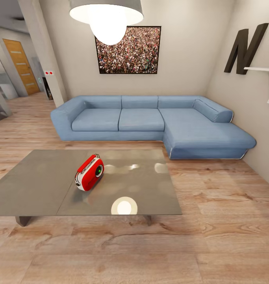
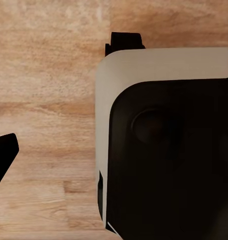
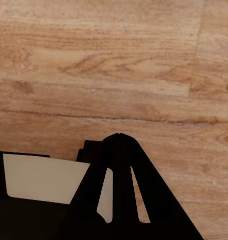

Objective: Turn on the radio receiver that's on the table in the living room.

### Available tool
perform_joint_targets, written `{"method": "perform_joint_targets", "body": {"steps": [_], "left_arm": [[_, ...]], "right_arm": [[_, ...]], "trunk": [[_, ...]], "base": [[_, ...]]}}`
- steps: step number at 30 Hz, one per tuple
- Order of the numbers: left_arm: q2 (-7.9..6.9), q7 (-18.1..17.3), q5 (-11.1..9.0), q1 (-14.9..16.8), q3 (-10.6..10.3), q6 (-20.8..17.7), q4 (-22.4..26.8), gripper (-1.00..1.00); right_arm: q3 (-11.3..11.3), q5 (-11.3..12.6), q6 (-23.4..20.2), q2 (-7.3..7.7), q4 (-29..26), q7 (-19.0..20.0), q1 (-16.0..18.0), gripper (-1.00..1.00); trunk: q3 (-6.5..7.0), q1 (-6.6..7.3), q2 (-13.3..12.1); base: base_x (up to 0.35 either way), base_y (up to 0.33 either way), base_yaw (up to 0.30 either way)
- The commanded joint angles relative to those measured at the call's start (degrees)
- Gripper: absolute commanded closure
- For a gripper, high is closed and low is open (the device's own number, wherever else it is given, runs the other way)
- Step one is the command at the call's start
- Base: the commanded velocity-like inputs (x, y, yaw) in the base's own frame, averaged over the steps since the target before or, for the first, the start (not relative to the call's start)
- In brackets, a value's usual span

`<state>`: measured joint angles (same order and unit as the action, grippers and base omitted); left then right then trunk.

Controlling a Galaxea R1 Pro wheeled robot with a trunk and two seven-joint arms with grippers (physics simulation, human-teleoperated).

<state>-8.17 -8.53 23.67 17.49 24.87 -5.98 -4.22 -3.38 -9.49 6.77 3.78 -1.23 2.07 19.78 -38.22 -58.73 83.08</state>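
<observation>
The radio (image 1: pixel 89 172) sits mid-table (image 1: pixel 39 185), ahead and slightly left, so the left arm is probably nearer. Whether either hand is open or closed, I cannot tell.

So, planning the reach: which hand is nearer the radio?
Left, probably: the radio sits left of centre on the table; left hand and right hand both hang over floor.

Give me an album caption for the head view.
Red radio on a low grey table, blue sofa behind.
</observation>
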Motion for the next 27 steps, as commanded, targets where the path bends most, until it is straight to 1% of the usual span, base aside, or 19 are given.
{"method": "perform_joint_targets", "body": {"steps": [1, 27], "left_arm": [[0.0, 0.0, 0.0, 0.0, 0.0, 0.0, 0.0, -1.0], [0.0, 0.0, 0.0, 0.0, 0.0, 0.0, 0.0, -1.0]], "right_arm": [[0.0, 0.0, 0.0, 0.0, 0.0, 0.0, 0.0, 1.0], [0.0, 0.0, 0.0, 0.0, 0.0, 0.0, 0.0, 1.0]], "trunk": [[0.0, 0.0, 0.0], [0.0, 0.0, 0.0]], "base": [[0.0, 0.0, 0.0], [0.0, 0.0, 0.0]]}}
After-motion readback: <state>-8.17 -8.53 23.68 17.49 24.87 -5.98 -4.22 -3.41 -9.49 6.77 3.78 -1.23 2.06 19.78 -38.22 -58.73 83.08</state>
